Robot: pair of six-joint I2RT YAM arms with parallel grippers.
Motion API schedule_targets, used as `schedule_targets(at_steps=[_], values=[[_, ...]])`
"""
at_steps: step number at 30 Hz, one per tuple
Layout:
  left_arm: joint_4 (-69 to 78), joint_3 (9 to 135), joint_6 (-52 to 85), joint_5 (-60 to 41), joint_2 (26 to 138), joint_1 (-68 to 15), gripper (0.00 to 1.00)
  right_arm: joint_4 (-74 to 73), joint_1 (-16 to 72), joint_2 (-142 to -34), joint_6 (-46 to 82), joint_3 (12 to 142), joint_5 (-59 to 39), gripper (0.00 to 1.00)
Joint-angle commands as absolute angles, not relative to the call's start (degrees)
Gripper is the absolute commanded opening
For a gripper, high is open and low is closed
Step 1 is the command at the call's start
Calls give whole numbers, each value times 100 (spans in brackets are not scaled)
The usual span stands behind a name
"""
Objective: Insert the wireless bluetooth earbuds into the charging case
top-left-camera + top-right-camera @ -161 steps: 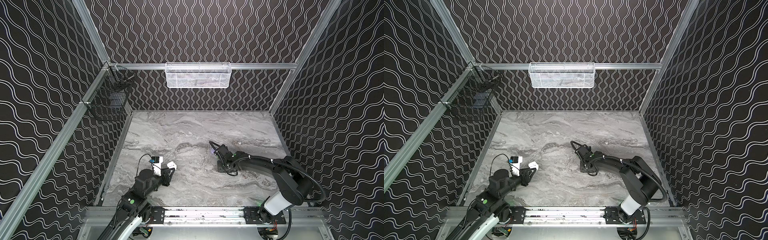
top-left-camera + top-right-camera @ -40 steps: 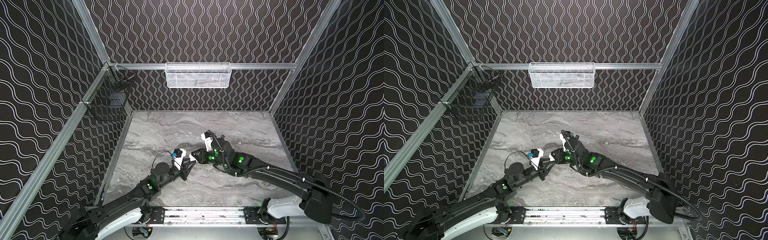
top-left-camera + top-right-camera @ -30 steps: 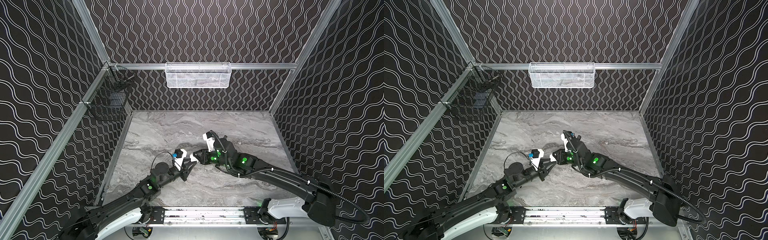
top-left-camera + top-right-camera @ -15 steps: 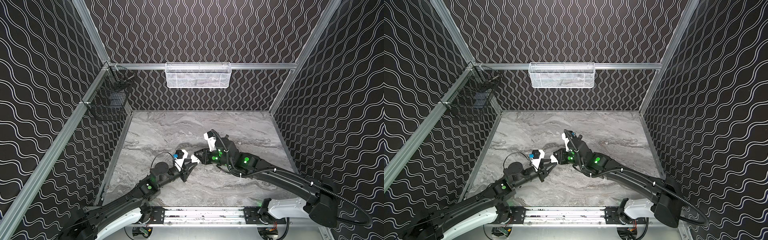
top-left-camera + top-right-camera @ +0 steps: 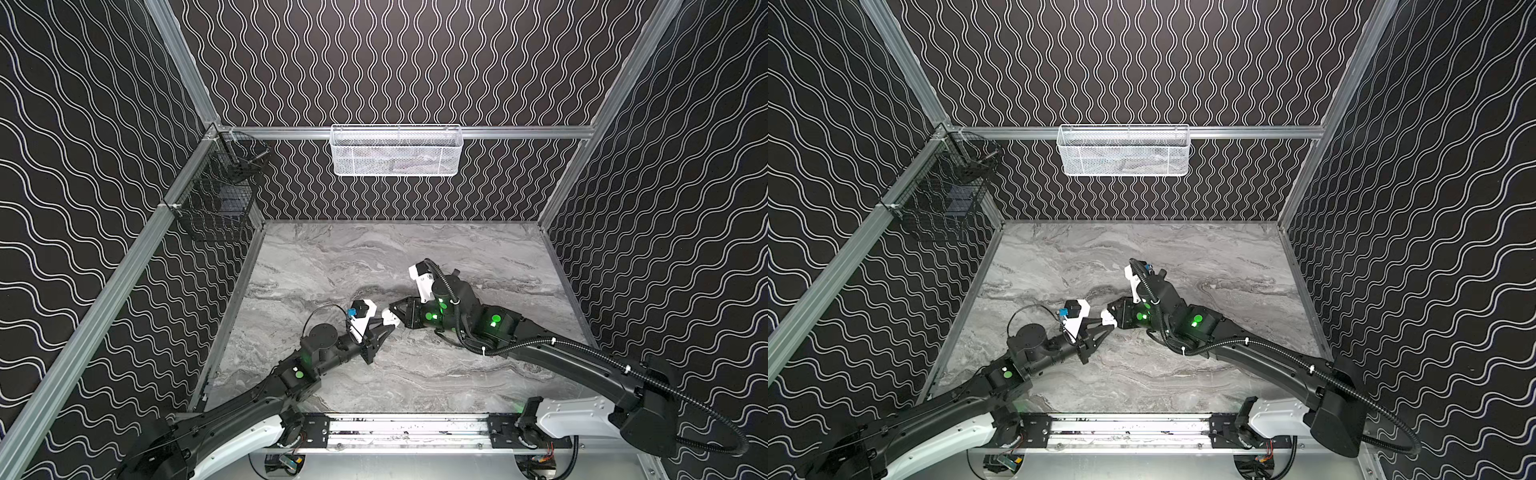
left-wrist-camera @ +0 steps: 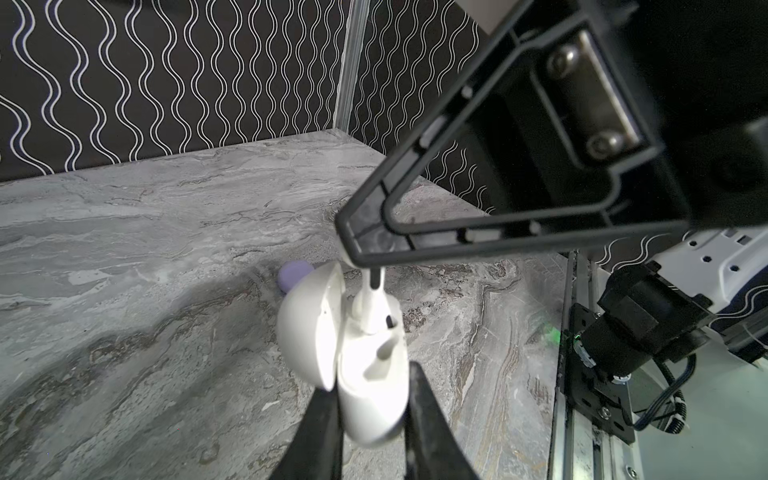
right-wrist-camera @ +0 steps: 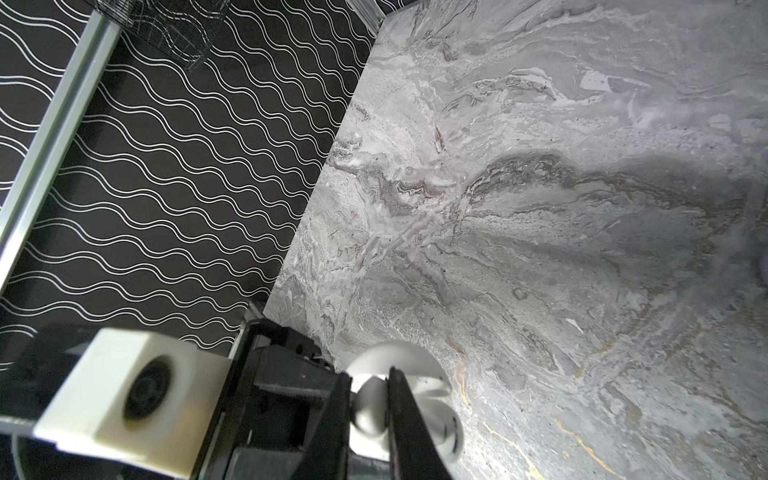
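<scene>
Here, the left end effector [image 6: 372,378] is clamped on the body of the white charging case [image 6: 374,409], held clear of the table [image 6: 124,249] with its lid hinged open. The right end effector [image 7: 369,380] pinches a white earbud [image 6: 367,301] by its head, its stem pointing down into one of the case's wells (the tip looks to be inside). In both top views the two end effectors meet near the table's middle. A small lilac rounded thing [image 6: 293,275] lies on the table behind the case, too blurred to name.
</scene>
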State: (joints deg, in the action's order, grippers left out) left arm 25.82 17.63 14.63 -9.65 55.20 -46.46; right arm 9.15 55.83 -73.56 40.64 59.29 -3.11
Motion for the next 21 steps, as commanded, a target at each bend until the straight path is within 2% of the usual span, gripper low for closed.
schedule_targets(at_steps=[1, 21], values=[[2689, 1815, 1354, -941, 5516, -4645, 17, 967, 5590, -7382, 4039, 5950, -364, 18], [2506, 1801, 1151, -760, 5394, -4646, 20, 1081, 5590, -7431, 4017, 5963, -466, 18]])
